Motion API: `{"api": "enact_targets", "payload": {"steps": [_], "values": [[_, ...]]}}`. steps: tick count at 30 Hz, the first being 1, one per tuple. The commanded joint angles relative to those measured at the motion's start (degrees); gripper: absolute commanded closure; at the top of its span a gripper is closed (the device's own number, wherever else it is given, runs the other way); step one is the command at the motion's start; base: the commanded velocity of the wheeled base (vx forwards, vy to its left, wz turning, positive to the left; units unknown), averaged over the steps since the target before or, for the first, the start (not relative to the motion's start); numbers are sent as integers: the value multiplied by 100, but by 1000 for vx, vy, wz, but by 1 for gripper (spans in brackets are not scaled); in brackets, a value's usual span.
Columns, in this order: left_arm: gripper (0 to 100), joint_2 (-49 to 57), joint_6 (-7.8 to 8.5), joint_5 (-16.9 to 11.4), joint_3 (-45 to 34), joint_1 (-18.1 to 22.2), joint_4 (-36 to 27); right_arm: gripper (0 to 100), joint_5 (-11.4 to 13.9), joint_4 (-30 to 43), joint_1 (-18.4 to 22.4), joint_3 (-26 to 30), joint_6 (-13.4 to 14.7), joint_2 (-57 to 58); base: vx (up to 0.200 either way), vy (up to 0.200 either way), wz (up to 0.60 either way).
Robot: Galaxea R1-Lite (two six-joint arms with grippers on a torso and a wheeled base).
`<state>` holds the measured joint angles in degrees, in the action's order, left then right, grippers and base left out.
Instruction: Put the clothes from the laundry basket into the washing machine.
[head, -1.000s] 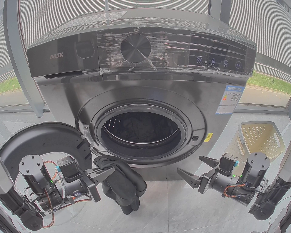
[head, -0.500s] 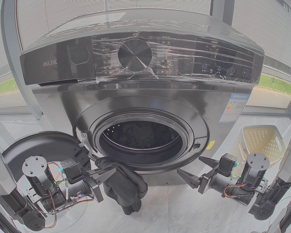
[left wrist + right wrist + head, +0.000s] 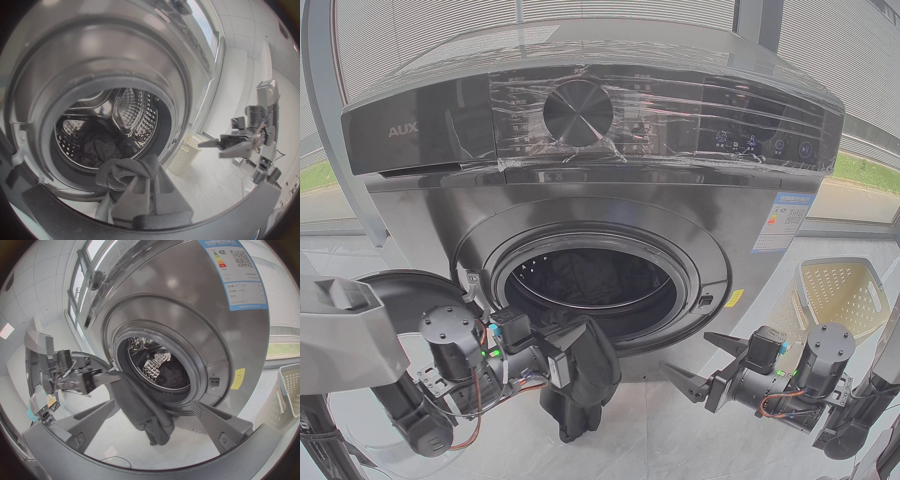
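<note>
The grey washing machine [image 3: 600, 187] stands with its door open, and dark clothes [image 3: 587, 275] lie in the drum. My left gripper [image 3: 569, 340] is shut on a dark garment [image 3: 590, 369] at the lower left rim of the opening. The cloth is bunched over the fingers [image 3: 137, 193] and hangs down toward the floor. The same garment [image 3: 140, 405] hangs in front of the rim in the right wrist view. My right gripper [image 3: 684, 353] is open with nothing in it, low in front of the machine's lower right corner. The cream laundry basket [image 3: 844, 294] stands right of the machine.
The round door [image 3: 406, 290] is swung open to the left, behind my left arm. Pale floor tiles [image 3: 650, 431] lie in front of the machine. Windows run behind it, with a ribbed wall outside.
The camera moved closer to the machine before half a second ago. Since then my left arm has swung right toward the drum opening with the garment. The right gripper has sunk slightly.
</note>
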<state>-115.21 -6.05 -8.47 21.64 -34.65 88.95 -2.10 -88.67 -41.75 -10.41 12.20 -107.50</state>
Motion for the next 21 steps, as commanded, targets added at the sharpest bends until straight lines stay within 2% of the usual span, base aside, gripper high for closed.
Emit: {"api": "enact_targets", "payload": {"steps": [1,3,6,11,17,21], "values": [[100,-942,-274,232,991,-7,17,0,-1,-1,-342,180,-7,-8,0,0,0],[100,-1144,-371,469,1352,-33,-1,0,-1,-1,-377,180,-7,-17,0,0,0],[100,-1539,-389,654,1747,-42,-80,0,-1,-1,-377,224,-16,-17,0,0,0],[100,-1891,-389,671,2424,-42,-423,0,-1,-1,-377,241,-25,36,0,0,0],[100,-2093,-415,671,3602,186,-1249,0,-1,-1,-421,268,-25,27,0,0,0],[100,-2172,-424,671,4331,204,-1873,0,-1,-1,-413,268,-34,27,0,0,0]]}}
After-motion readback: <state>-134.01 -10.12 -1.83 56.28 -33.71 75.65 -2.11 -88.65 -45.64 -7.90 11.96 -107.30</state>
